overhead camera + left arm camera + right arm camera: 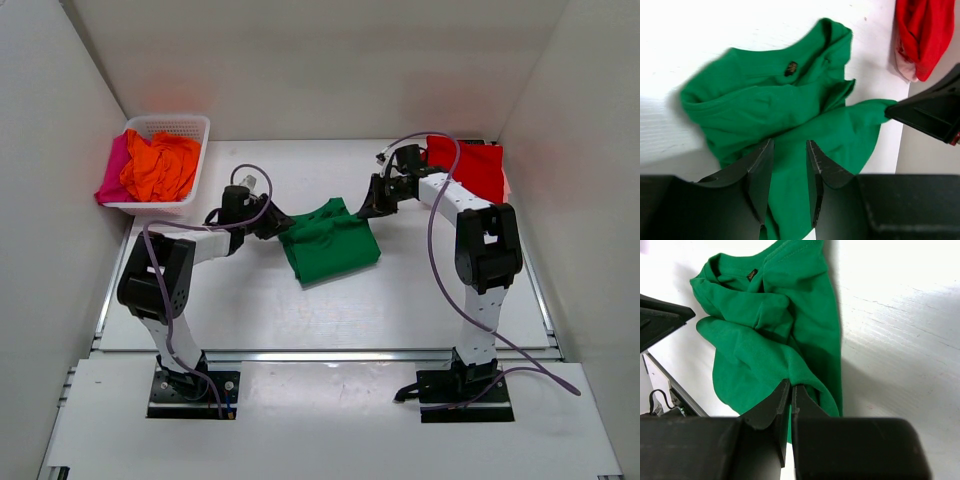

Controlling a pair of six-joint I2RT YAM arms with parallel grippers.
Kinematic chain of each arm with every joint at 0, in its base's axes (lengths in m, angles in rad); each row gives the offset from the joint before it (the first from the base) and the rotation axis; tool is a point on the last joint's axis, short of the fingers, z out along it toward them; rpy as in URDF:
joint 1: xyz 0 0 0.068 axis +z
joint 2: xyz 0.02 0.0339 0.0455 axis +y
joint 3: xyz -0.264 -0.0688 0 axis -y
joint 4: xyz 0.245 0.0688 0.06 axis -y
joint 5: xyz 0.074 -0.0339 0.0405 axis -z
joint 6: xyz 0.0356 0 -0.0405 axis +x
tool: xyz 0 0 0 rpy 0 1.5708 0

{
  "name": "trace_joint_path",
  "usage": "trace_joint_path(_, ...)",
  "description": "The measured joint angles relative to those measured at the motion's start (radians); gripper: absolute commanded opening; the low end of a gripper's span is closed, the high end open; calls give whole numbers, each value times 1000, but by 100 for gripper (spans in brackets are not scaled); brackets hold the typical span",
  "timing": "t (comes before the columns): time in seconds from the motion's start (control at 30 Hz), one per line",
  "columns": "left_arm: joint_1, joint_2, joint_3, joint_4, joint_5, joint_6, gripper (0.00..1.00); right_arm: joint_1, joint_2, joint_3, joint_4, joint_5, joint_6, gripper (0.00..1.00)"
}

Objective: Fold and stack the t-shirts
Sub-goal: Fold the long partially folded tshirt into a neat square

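1. Arms: you have 2, bolted side by side at the near edge of the table (420, 300). Both reach forward to the same shirt.

2. Left gripper (790, 146): it sits at the far-left corner of the green t-shirt (330, 245). Its 2 fingers (762, 170) stand partly apart with a clear gap between them. Green cloth shows in and under that gap but is not clamped, so this pincer has hold of nothing.

3. Green t-shirt: 1 item, mid-table, between your 2 grippers. It lies crumpled and partly doubled over on itself. The collar faces up, with a small dark label (790, 68) inside it. 1 corner is drawn out to a point toward the right gripper (791, 388).

4. Right gripper: its jaws are pressed together on a fold of the green t-shirt at that shirt's far-right side. The cloth bunches at its fingertips.

5. Basket (175, 125): white lattice, far-left corner, beside the left wall. It holds 2 items. The orange t-shirt (160, 165) lies bunched on top. The magenta-pink t-shirt (110, 180) spills over the left rim.

6. Red t-shirt (470, 168): 1 item, far right on the table, near the right wall and just behind your right arm. It lies well apart from the green t-shirt.
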Motion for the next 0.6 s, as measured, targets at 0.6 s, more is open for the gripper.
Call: trace_joint_path(0.6, -43, 0, -42, 51, 22, 121, 52, 0, 0, 0, 0, -2, -4, 0)
